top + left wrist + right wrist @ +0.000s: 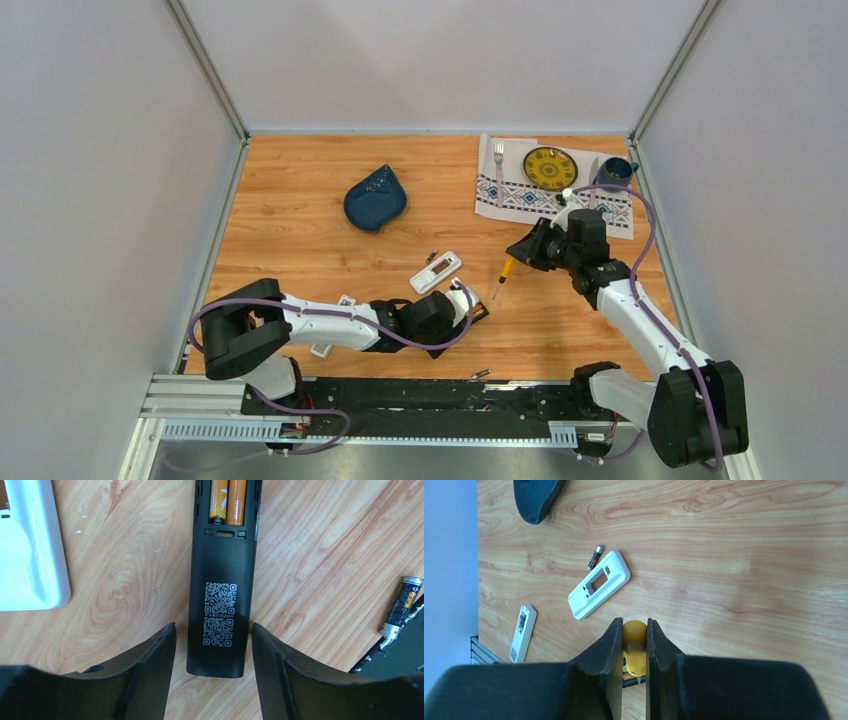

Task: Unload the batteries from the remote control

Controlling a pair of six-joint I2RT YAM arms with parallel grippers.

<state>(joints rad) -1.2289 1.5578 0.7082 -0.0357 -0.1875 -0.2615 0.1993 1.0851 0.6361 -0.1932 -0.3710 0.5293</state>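
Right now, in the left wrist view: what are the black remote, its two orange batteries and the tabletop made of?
Black remote: likely moulded plastic, matte; even dull surface, white printed QR code.
Batteries: glossy orange-gold sleeve, probably over metal; bright streaks along them.
Tabletop: wood grain with slight sheen; solid wood or laminate, cannot tell.

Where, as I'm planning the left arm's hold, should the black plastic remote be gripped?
Grip the black plastic remote across its long edges at the QR-code end, from above: it lies flat, back up, and that end is clear of the orange-gold batteries.
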